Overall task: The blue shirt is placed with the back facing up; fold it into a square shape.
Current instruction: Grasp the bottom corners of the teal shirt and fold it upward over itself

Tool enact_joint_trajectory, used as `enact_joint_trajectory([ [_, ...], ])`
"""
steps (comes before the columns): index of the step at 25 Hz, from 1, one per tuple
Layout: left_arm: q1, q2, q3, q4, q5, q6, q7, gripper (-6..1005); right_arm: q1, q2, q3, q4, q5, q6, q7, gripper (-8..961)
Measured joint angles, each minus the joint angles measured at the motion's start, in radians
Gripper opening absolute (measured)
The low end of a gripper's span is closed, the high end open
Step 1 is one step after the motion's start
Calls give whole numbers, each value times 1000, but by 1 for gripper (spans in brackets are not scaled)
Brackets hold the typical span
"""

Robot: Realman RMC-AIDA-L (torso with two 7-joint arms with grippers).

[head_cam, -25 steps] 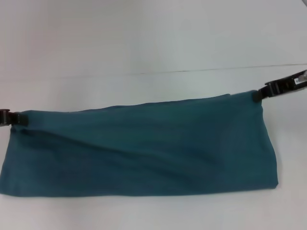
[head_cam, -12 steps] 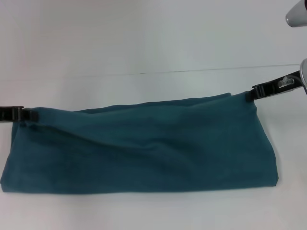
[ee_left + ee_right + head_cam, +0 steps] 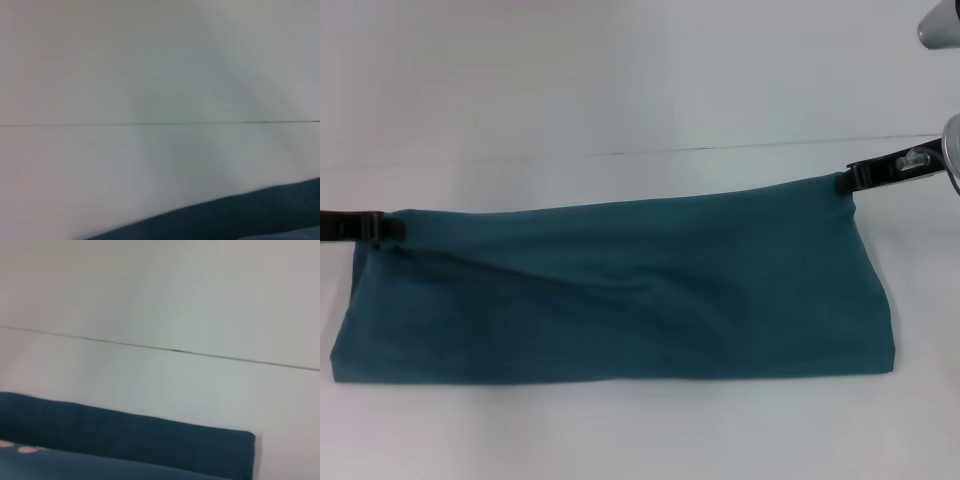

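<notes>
The blue shirt [image 3: 620,295], folded into a long band, is laid on a white table [image 3: 620,80] crossed by a thin dark seam [image 3: 740,147]. Far corners are pinched shut by left gripper [image 3: 388,228] and right gripper [image 3: 850,179].

There are no words, numbers, labels or signs to read in any of the pictures. The blue shirt [image 3: 620,290] is mostly plain, with some pale printed spots on it. The white surface [image 3: 620,90] has no writing. A small pale patch sits on the right hand [image 3: 853,178] at the right edge of the head view, but it is too blurry to read.
</notes>
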Motion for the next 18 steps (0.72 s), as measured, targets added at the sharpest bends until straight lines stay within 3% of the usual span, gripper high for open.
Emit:
enact_joint_trajectory([
  [18, 4, -23, 34, -78, 1, -268, 5, 252, 7, 15, -30, 85, 4, 258, 0, 160],
])
